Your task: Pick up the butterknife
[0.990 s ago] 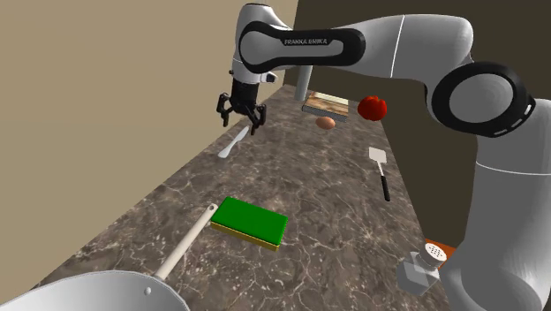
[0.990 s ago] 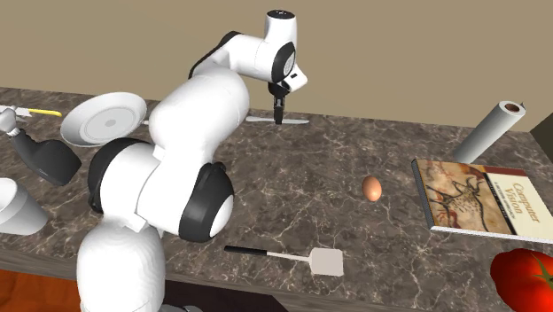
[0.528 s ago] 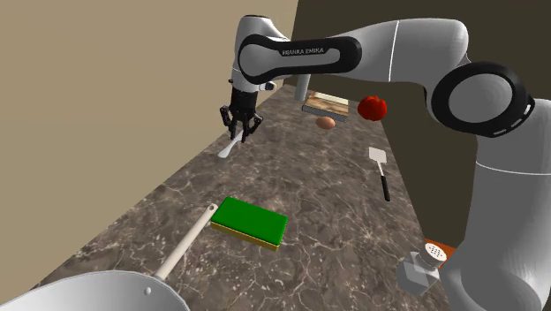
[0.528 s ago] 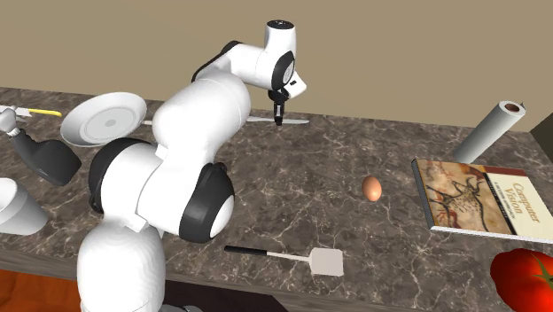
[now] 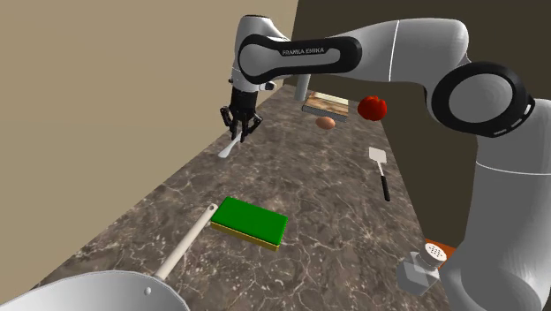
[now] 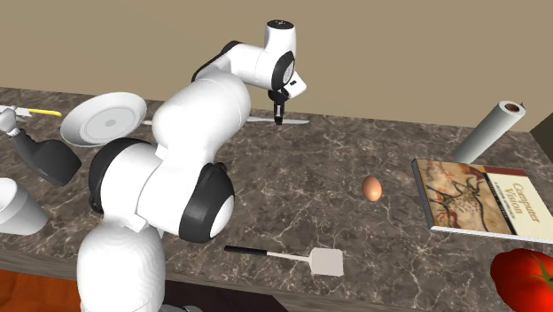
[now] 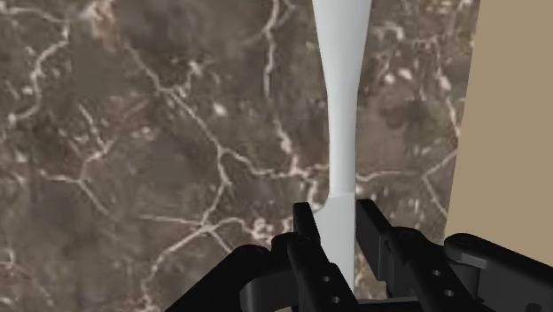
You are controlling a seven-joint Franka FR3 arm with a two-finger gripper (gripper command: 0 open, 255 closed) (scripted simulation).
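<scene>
Butterknife (image 7: 341,89), plain pale grey, lying flat on the dark marbled counter (image 5: 327,203), just beside the tan wall (image 5: 106,106). My gripper (image 7: 337,223) sits low over the counter, and its two fingers appear to clasp the knife's narrow neck, one against each edge. Judged handling: light, stiff, thin and smooth, so liable to pivot or slip if held off-centre. The waist between blade and handle, near the balance point, seems the soundest hold; a level, straight lift is advised.
</scene>
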